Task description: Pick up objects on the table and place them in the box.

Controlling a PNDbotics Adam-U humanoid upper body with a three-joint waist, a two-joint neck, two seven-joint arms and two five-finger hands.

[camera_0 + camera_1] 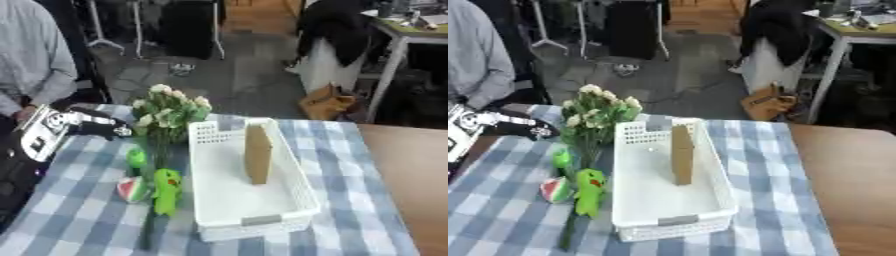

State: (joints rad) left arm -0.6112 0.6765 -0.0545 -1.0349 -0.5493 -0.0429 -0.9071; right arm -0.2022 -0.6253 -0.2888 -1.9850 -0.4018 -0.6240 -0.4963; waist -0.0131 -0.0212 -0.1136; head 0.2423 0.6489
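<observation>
Left eye view: the box (293, 197) holds 1 brown slab (257, 154); the toy (166, 191), slice (132, 189) and flowers (168, 111) lie just left of it. Best to take the near toy first.

Right eye view: a robot hand shows at the left edge, its fingers open.

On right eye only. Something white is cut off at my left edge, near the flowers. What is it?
Observer: Left eye shows it whole. It's a tilted white panel with black markings, just left of the left hand.
Operator: Anything else out there, left of the toys?
Observer: Yes. A dark shape runs along the left edge below the panel, well left of the watermelon toy. I can't tell what it is.
</observation>
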